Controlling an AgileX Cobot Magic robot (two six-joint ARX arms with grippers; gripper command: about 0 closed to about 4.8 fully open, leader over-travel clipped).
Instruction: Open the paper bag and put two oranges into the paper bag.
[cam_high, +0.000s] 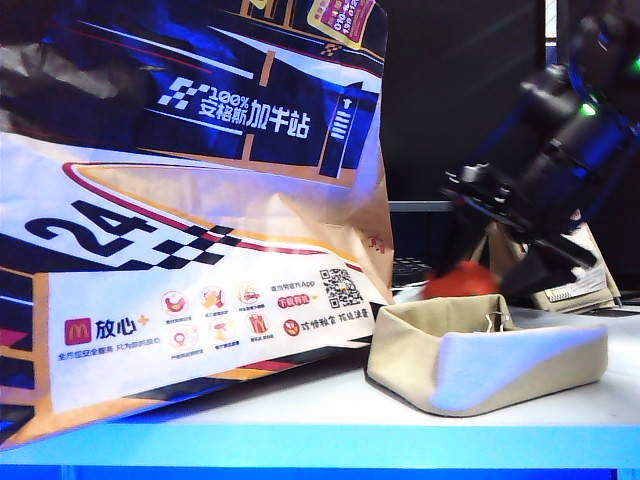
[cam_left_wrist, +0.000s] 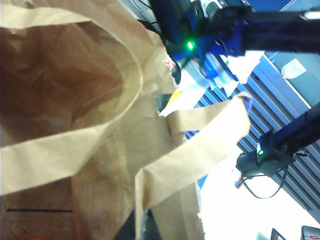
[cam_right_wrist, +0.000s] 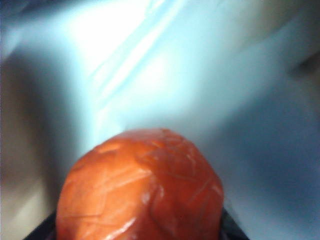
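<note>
While the right hand (cam_right_wrist: 137, 235) carries an orange (cam_right_wrist: 140, 185) pressed close between its jaws, just above the beige fabric tray (cam_high: 480, 350) on the tabletop (cam_high: 330, 425), the step in hand looks to be carrying it to the paper bag (cam_high: 190, 250). That bag stands tall at the left, just beside the tray. In the left wrist view its mouth gapes, a handle (cam_left_wrist: 200, 145) looping across; the left hand's fingertips show at the bottom edge there, clamped tight, probably on the rim. Lift the fruit well clear of the tray wall, cross above the bag's rim, avoid the handle, and release only over the opening. A sliver of a second orange is visible inside the bag.
</note>
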